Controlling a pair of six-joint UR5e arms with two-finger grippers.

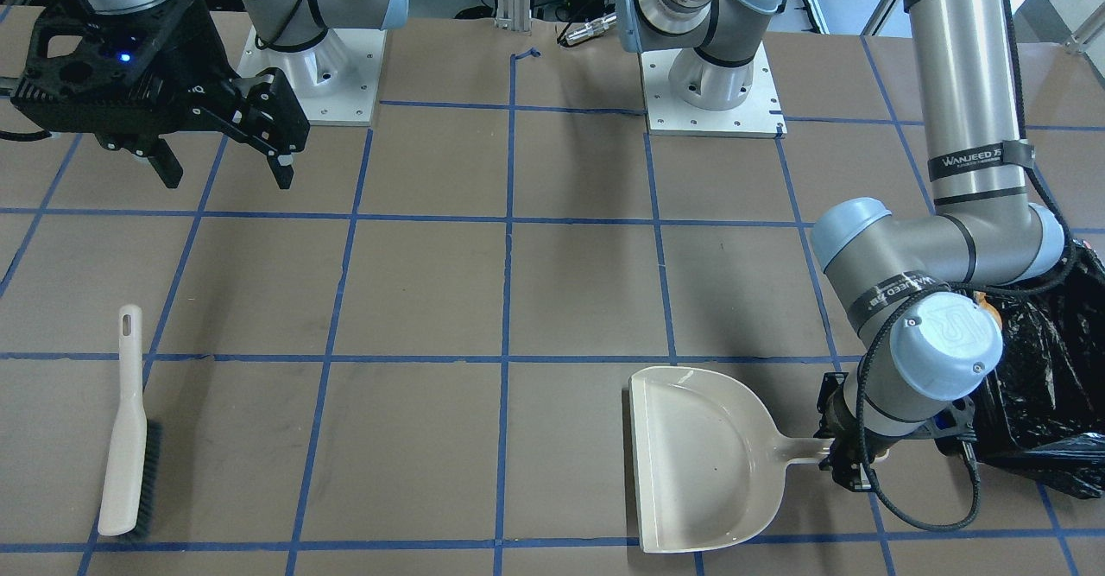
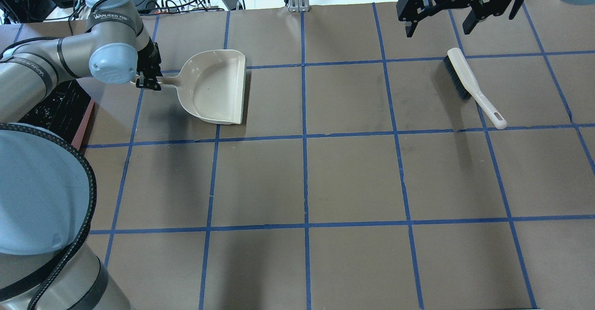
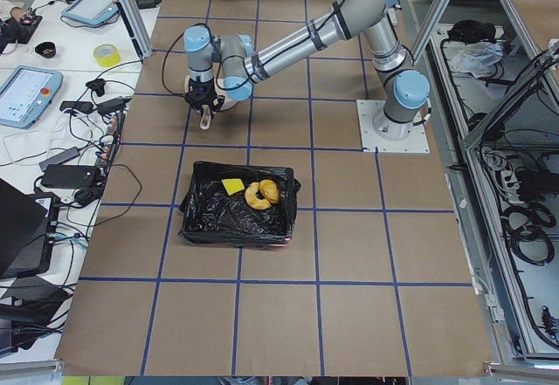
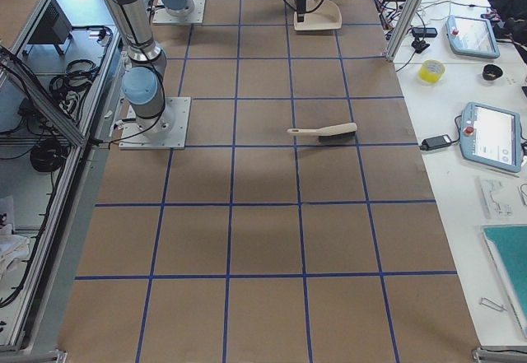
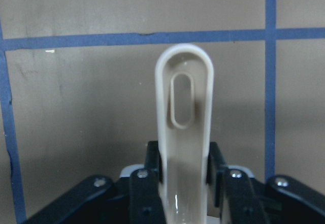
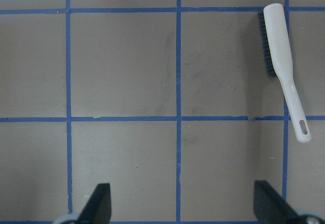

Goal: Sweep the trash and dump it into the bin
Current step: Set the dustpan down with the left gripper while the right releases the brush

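Brown bench (image 2: 325,184), blue tape grid. We see the bin (image 3: 199,221) at the bench's left edge, near the left claw (image 2: 148,81), which pinches the dustpan (image 2: 214,91) handle. Right claw (image 1: 228,179) is spread, near the brush (image 2: 469,84). The exterior left view best shows the trash (image 3: 262,193) inside the bin; overhead hides it.

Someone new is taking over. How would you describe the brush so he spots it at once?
On the brown table with the blue tape grid, take the robot's right half, near the open right gripper. The brush lies flat there alone. Unlike the broad beige dustpan held by the left gripper, it is slim, with dark bristles along one side and a slot in its handle end.
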